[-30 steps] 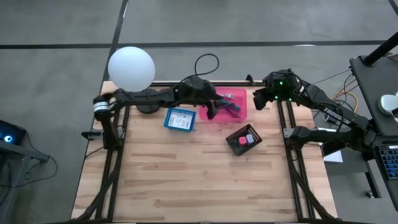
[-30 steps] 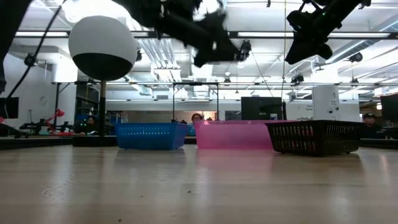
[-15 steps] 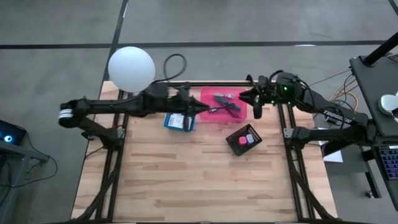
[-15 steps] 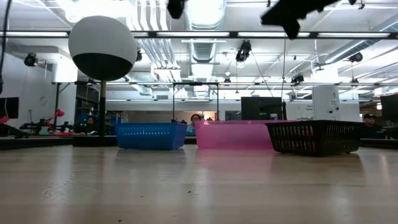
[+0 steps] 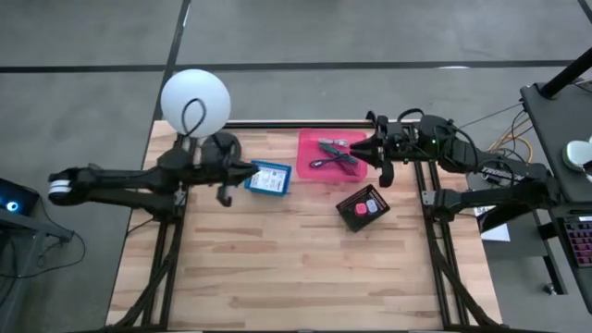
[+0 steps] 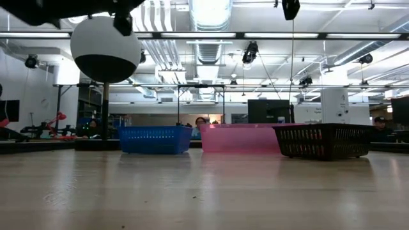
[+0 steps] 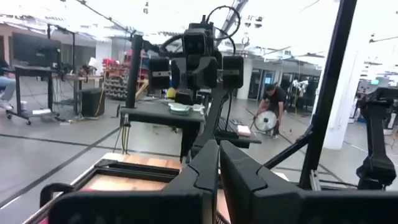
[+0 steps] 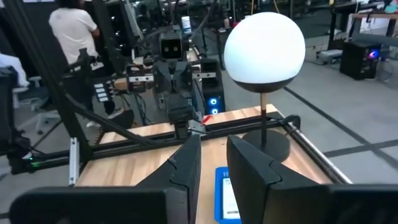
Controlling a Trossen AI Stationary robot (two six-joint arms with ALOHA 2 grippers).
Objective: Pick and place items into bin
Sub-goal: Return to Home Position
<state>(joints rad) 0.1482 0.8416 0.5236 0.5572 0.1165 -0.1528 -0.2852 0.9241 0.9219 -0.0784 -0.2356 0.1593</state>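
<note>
Several thin things [image 5: 335, 154], teal and grey among them, lie in the pink bin [image 5: 308, 141] at the table's far side. A pink-red piece [image 5: 363, 208] lies in the black bin [image 5: 350, 200]. The blue bin [image 5: 268, 178] holds a white card. My left gripper [image 5: 251, 169] hangs level just left of the blue bin; in the left wrist view [image 7: 217, 163] its fingers are shut with nothing between them. My right gripper [image 5: 366, 148] is level at the pink bin's right edge, high above the table, its fingers [image 8: 212, 160] slightly apart and empty.
A white globe lamp [image 5: 195, 100] on a black base [image 5: 220, 148] stands at the far left corner, right behind my left arm. In the low view the blue bin [image 6: 155, 139], the pink bin [image 6: 239, 137] and the black bin [image 6: 323, 140] stand in a row at the far side.
My left gripper has drawn back from over the pink bin toward the table's left edge, past the blue bin, and has risen. My right gripper has risen and tipped up to level beside the pink bin. The bins have not moved.
</note>
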